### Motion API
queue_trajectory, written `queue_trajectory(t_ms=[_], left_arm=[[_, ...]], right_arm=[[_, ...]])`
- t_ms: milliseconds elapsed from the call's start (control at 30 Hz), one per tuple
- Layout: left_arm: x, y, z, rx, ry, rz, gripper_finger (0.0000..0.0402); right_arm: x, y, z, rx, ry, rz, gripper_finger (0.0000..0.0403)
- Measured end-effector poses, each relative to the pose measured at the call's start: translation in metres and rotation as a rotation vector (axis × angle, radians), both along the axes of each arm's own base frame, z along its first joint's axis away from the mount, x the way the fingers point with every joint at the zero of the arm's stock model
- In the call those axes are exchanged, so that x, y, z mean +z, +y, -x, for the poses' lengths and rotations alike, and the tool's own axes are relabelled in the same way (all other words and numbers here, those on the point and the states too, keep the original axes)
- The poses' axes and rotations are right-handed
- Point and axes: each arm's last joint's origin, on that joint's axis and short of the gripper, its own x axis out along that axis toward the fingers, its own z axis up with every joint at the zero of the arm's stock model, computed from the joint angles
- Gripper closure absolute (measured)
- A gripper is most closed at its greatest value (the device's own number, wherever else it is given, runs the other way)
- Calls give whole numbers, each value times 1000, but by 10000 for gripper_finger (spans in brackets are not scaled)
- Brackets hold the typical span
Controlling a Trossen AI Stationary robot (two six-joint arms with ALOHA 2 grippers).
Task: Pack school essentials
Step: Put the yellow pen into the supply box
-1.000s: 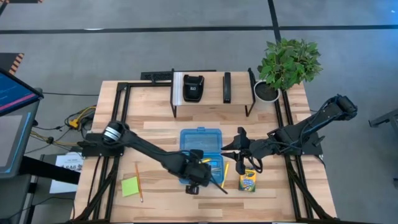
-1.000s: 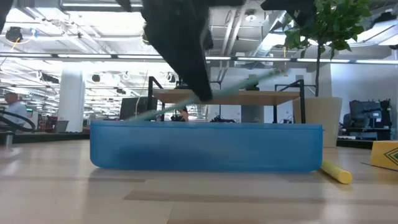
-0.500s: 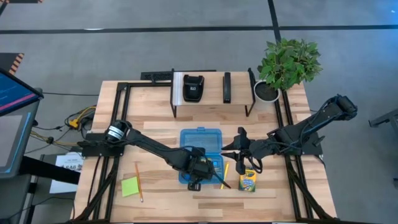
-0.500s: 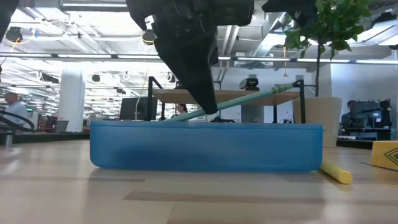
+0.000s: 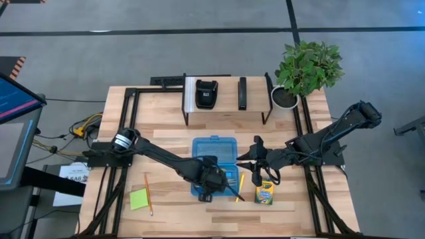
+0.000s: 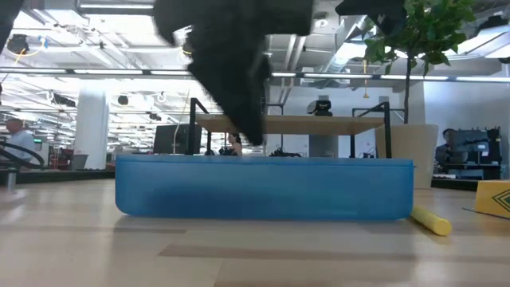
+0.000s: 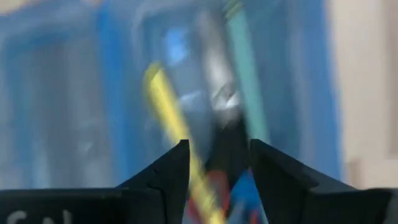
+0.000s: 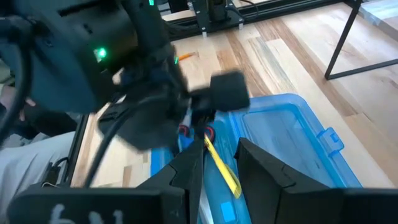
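Observation:
The open blue case point(image 5: 214, 150) lies at the table's middle; its near wall point(image 6: 263, 188) fills the low view. My left gripper point(image 7: 217, 155) hovers open over the case's near half point(image 5: 214, 184), pointing down. Below it in the case lie a teal pencil point(image 7: 245, 68), a yellow pencil point(image 7: 165, 99) and scissors point(image 7: 214, 81). My right gripper point(image 5: 255, 159) waits open above the case's right edge. The crayon box point(image 5: 264, 193) stands to the right of the case. A green sticky pad point(image 5: 139, 199) and an orange pencil point(image 5: 149, 194) lie near left.
Another yellow pencil point(image 5: 240, 187) lies on the table between the case and the crayon box. A wooden shelf with black devices point(image 5: 207, 94) stands at the far edge, with a potted plant point(image 5: 307, 66) at the far right corner. Bare wood lies along the near edge.
My left gripper was already over the case, carrying the teal pencil slanted above the rim. It has let go of the pencil. The pencil has dropped out of sight behind the case's wall in the low view and now lies inside.

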Motion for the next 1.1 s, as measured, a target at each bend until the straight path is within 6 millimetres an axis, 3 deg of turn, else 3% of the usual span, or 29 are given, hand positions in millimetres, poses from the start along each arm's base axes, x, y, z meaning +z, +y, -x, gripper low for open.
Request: queue_trajectory(t_ms=[167, 300, 533, 667, 867, 1100], left_arm=[[41, -4, 31, 84, -55, -170, 244], [63, -18, 64, 77, -215, -157, 254], [46, -24, 128, 43, -517, 42, 269], [47, -19, 154, -7, -759, 167, 274], [53, -2, 183, -70, -1052, 251, 275], [44, 10, 201, -125, -1156, 315, 275]], right_arm=[[0, 1, 1, 8, 1, -2, 282], [0, 2, 1, 16, 4, -14, 282], [-1, 4, 1, 87, 28, -15, 282], [-5, 4, 4, 132, 78, 11, 282], [-7, 6, 6, 163, 105, 3, 282], [-20, 16, -2, 198, 147, 25, 275]])
